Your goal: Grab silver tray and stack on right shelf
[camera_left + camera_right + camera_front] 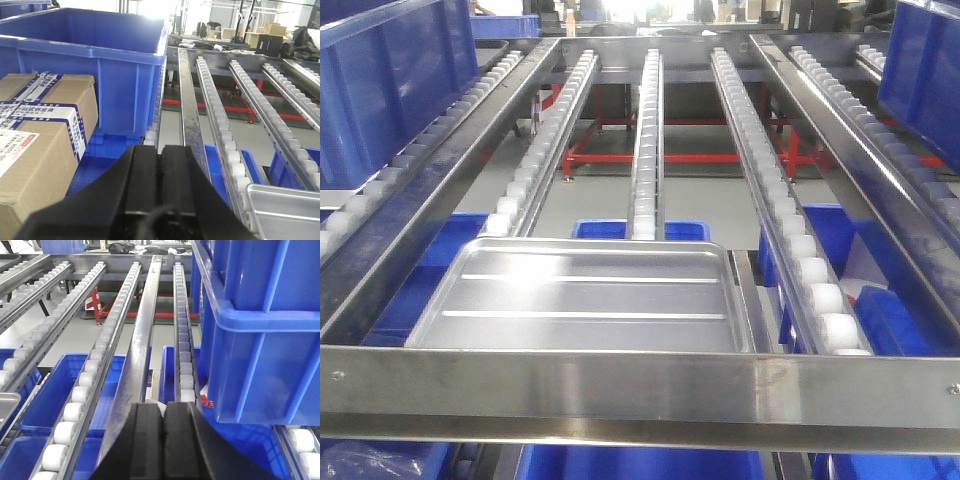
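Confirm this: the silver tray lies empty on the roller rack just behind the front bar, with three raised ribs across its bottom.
Not three: the silver tray has two raised ribs, as the front-facing view shows. It does lie empty just behind the front bar.

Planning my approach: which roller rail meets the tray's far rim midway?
The centre rail; its left neighbour meets the silver tray's corner, its right neighbour passes beside it.

The left gripper (161,150) and the right gripper (163,407) are each seen low in their wrist views, black jaws closed against each other and pointed forward.
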Robot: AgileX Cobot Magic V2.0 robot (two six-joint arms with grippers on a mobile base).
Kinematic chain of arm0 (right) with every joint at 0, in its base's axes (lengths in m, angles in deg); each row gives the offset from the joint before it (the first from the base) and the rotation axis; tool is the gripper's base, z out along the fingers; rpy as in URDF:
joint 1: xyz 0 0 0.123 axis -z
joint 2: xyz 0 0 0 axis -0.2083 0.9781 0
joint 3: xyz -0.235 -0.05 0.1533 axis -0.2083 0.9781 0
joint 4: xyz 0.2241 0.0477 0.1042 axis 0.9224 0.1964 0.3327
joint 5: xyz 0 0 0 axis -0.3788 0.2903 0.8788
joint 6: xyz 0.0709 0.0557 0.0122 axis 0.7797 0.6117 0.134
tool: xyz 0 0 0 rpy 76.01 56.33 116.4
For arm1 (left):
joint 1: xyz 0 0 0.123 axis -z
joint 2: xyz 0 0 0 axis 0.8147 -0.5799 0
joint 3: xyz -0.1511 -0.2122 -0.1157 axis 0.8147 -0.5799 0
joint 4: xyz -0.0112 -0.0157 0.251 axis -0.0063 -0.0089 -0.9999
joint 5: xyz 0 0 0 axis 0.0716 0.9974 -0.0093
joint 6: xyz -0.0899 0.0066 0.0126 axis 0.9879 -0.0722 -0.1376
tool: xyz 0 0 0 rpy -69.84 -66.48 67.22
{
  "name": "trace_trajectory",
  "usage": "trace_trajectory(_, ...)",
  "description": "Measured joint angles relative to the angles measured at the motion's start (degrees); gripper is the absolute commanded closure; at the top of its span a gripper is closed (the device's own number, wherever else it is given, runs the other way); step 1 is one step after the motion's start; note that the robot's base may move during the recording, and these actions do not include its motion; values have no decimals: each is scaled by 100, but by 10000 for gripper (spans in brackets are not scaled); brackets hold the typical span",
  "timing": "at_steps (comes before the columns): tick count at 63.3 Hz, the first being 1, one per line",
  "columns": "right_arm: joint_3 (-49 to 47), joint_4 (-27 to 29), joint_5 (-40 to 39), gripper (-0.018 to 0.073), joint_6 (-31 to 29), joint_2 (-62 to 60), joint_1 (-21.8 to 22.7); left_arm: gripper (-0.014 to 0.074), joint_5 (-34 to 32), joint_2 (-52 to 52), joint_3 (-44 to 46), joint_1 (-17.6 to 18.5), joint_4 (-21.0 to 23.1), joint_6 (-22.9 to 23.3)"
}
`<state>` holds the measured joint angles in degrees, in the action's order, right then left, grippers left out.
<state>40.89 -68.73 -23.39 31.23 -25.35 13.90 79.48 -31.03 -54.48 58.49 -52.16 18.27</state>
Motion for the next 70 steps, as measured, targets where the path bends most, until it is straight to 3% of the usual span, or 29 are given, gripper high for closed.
trace_trajectory(54, 0, 0, 0, 503, -9, 0, 0, 688, -58, 0, 0, 0, 0, 0)
trace_trajectory(63, 0, 30, -297, 503, -9, 0, 0, 688, -250, 0, 0, 0, 0, 0)
trace_trajectory(70, -186, 30, -450, 503, -9, 0, 0, 688, 67, 0, 485, 0, -39, 0)
